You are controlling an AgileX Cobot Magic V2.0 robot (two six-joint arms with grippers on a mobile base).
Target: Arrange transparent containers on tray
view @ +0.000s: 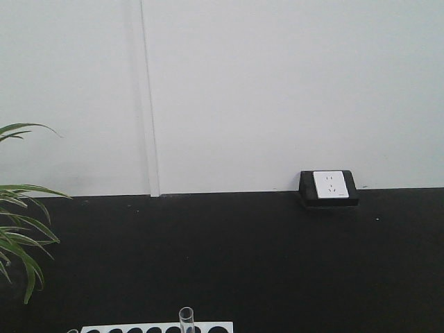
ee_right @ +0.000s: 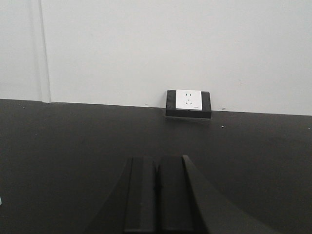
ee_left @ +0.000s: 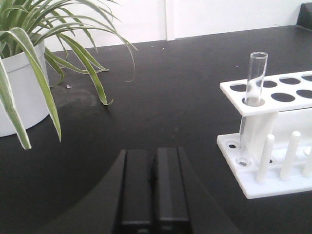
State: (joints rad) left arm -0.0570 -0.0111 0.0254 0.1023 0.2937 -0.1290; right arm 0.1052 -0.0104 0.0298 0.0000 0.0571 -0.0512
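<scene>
A clear glass test tube stands upright in the near corner hole of a white rack, the tray, at the right of the left wrist view. Its rim also pokes up at the bottom edge of the front view, just left of the rack's top plate. My left gripper is shut with nothing in it, low over the black table, left of and nearer than the rack. My right gripper is shut and empty too, facing the back wall over bare black table.
A potted spider plant in a white pot stands at the left, its leaves reaching over the table. A black-framed white power socket sits at the wall's foot. White pegs stand on the rack's base.
</scene>
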